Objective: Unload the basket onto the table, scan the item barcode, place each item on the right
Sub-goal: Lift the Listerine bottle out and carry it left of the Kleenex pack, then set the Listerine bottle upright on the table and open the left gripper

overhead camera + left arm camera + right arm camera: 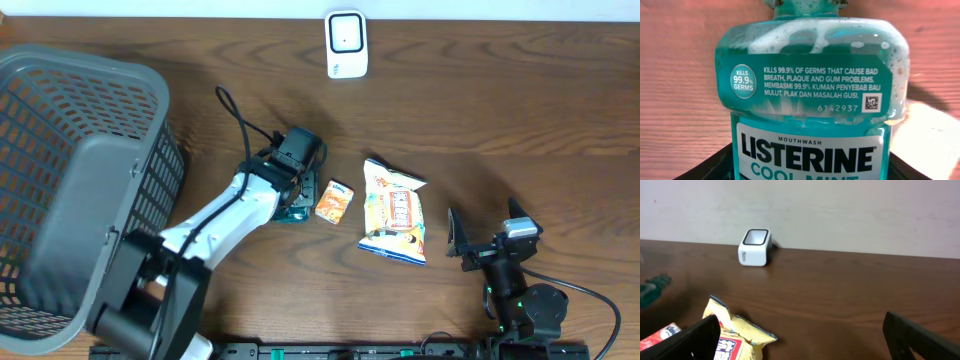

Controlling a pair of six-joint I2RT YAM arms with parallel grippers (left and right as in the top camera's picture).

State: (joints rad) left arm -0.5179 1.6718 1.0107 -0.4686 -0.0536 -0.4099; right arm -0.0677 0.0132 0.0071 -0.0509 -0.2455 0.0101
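A teal Listerine mouthwash bottle (pixel 810 100) fills the left wrist view, its label with a small square code facing the camera. My left gripper (pixel 810 167) is shut on it, and black fingers (pixel 705 167) press against both sides. From overhead, the left gripper (pixel 290 195) covers most of the bottle (pixel 293 213) on the table, left of centre. The white barcode scanner (pixel 346 45) stands at the table's far edge, also in the right wrist view (pixel 755 247). My right gripper (pixel 480 238) rests open and empty near the front right, with wide-apart fingers (pixel 690 340).
A small orange box (pixel 334 202) lies just right of the bottle, then a yellow snack bag (pixel 394 212), which also shows beside the right gripper's left finger (pixel 740 335). A grey plastic basket (pixel 80 90) fills the left side of the table.
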